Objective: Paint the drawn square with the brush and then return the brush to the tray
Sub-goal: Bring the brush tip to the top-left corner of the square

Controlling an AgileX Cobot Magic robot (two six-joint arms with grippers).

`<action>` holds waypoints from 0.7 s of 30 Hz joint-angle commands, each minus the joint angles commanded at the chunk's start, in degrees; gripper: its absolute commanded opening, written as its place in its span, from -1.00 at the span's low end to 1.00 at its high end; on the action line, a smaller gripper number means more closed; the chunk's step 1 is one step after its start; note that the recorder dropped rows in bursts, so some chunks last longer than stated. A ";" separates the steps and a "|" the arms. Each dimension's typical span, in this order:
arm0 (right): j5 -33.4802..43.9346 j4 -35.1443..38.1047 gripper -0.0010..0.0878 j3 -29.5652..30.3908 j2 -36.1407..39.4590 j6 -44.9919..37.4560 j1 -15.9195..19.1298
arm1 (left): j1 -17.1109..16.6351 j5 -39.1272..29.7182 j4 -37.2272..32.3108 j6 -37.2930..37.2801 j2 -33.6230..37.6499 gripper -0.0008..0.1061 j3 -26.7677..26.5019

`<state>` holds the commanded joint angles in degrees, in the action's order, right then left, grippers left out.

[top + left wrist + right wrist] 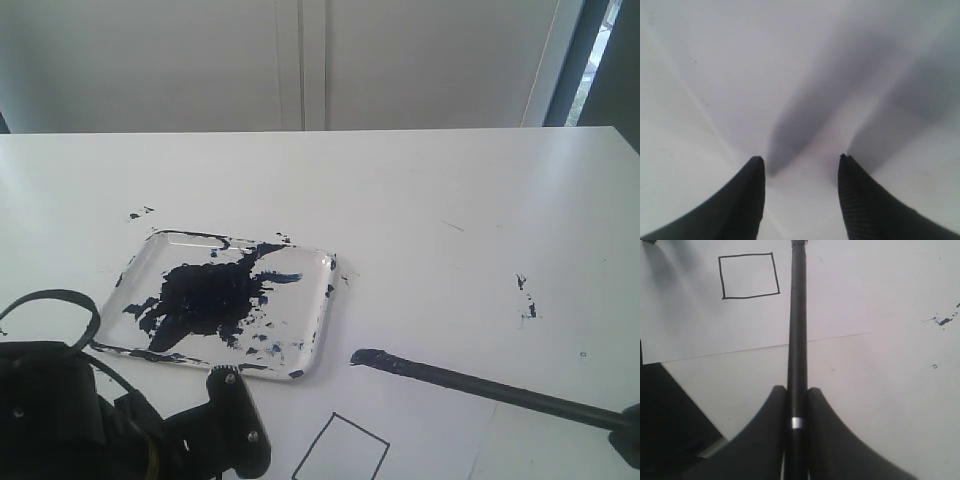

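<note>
The white table (420, 200) stood in front of pale wall panels. On its left side lay the clear plastic tray (318, 330), a big dark blue blotch of paint (205, 295) smeared across its floor. A few dark specks (525, 300) dotted the table further to the right.

The right gripper (796, 390) had its two fingers closed on the handle of the brush (797, 340), one finger pressed against each side, close to a thin silver band on the handle. From the room view, the brush (485, 387) ran in from the right gripper (628, 432) at the lower right edge, slanting up and leftward, and its paint-soaked tip ended just beside the tray's near right corner. I could not tell whether the tip touched the surface.

The drawn square (750, 276) sat on a sheet of paper (690, 325), its inside white. In the wrist view it lay just to one side of the brush's far end, apart from the handle. In the room view, the square (340, 452) showed at the bottom edge, partly cut off, nearer to me than the brush tip.

The left gripper (800, 160) had its fingers spread apart over the bare white surface, with nothing between them. In the room view its black arm (60, 420) filled the lower left corner, near the tray's front edge.
</note>
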<state>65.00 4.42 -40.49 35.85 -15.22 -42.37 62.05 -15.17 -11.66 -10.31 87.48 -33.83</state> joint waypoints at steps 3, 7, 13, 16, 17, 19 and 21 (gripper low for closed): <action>0.00 0.00 -0.98 0.00 0.00 0.00 0.00 | 0.00 0.89 0.00 -0.15 0.00 -0.03 0.00; 0.25 0.00 -0.98 0.00 0.00 0.00 0.00 | 0.00 0.44 0.00 -0.15 0.00 -0.03 0.00; 2.81 0.35 -0.98 0.00 0.00 0.00 0.00 | 0.00 0.55 0.00 -0.05 0.00 -0.03 0.00; 4.05 0.38 -0.98 0.00 0.00 0.00 0.00 | 0.00 0.55 0.00 -0.05 0.00 -0.03 0.00; 4.16 0.49 -0.98 0.00 0.00 0.00 0.00 | 0.00 0.55 0.00 -0.05 0.00 -0.03 0.00; 4.16 0.78 -0.98 0.00 0.00 0.00 0.00 | 0.00 0.55 0.00 -0.05 0.00 -0.03 0.00; 4.61 1.34 -0.98 0.00 0.00 0.00 0.00 | 0.00 0.55 0.00 -0.05 0.00 -0.03 0.00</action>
<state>69.61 5.75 -40.49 35.85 -15.22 -42.37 62.05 -14.62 -11.66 -10.37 87.48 -33.83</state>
